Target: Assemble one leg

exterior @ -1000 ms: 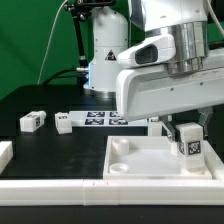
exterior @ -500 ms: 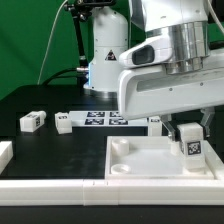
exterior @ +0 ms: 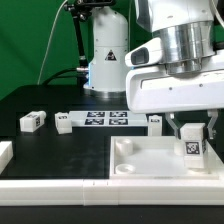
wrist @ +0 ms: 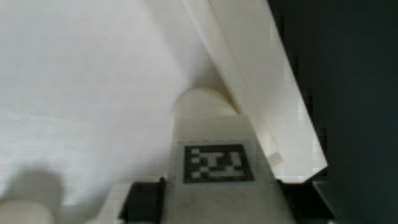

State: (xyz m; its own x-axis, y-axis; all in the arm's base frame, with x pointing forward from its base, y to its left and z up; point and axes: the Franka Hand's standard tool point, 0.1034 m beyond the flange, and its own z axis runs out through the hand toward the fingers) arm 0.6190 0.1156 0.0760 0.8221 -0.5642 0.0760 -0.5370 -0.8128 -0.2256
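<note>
My gripper (exterior: 192, 135) is shut on a white leg (exterior: 191, 146) with a marker tag, held upright over the near right corner of the large white square panel (exterior: 150, 160). In the wrist view the leg (wrist: 217, 150) sits between my two dark fingers (wrist: 150, 200), its tip close to the panel's raised rim (wrist: 249, 70). Whether the leg touches the panel cannot be told. Two more legs lie on the black table at the exterior view's left, one (exterior: 33, 121) further left than the other (exterior: 63, 123).
The marker board (exterior: 105, 120) lies behind the panel. Another small leg (exterior: 155, 122) lies by its right end. A long white rail (exterior: 60, 187) runs along the front edge, with a white piece (exterior: 4, 152) at the far left.
The arm, the held leg and the panel have shifted a little toward the exterior view's right. The rest has not moved.
</note>
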